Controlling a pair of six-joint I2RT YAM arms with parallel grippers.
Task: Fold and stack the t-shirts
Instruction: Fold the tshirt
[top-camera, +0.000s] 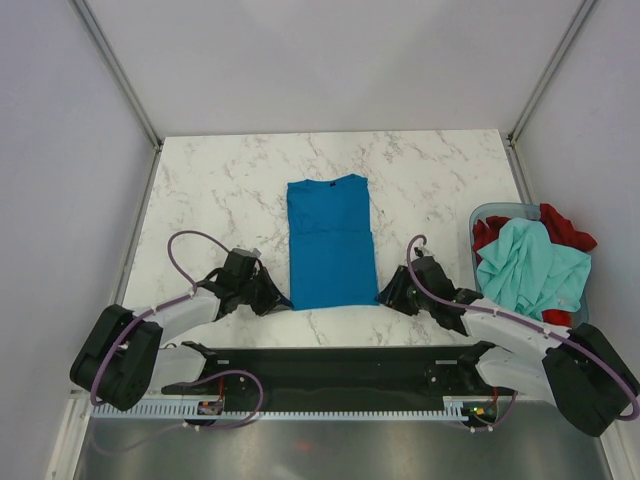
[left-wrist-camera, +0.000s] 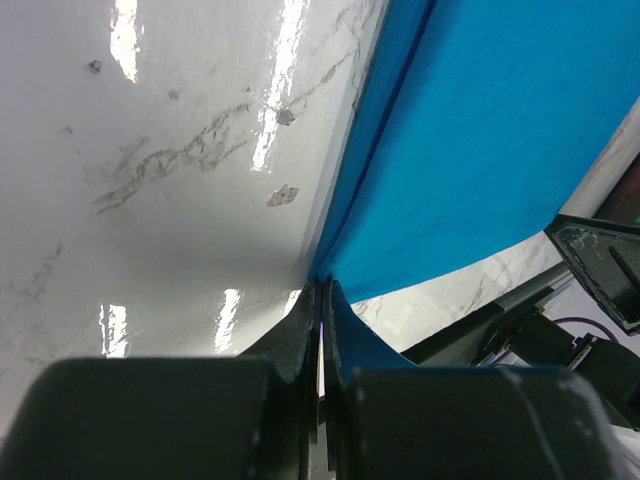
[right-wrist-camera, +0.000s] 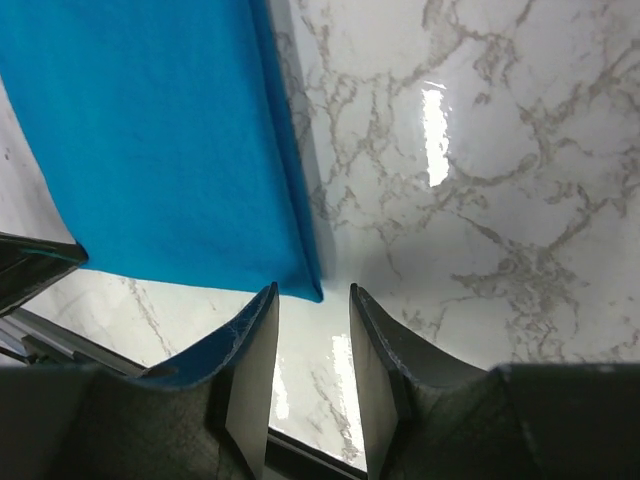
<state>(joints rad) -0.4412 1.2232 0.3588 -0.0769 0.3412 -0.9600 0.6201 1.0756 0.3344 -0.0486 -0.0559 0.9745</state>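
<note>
— Fabric in the left tool (left-wrist-camera: 320, 290), by my eye: both fingers pressed together on the near-left corner of the blue shirt (top-camera: 330, 245), which lies as a long folded strip mid-surface (top-camera: 220, 190).
— And across on the right?
— Right tool (right-wrist-camera: 312, 300) stands part open, low to the marble. The near-right corner sits just ahead of its gap, not between the fingers yet.
— So what's the trick now?
— Slide it forward so one finger goes under the hem, and close on all the layers. Then lift both corners level and carry them toward the collar together. Uneven height would skew the fold.
— More to come, too.
— Plenty: mint-teal shirt (top-camera: 530, 265) and red shirt (top-camera: 565, 228) are heaped in the basket (top-camera: 478, 215) at the far right, well apart from the strip.
</note>
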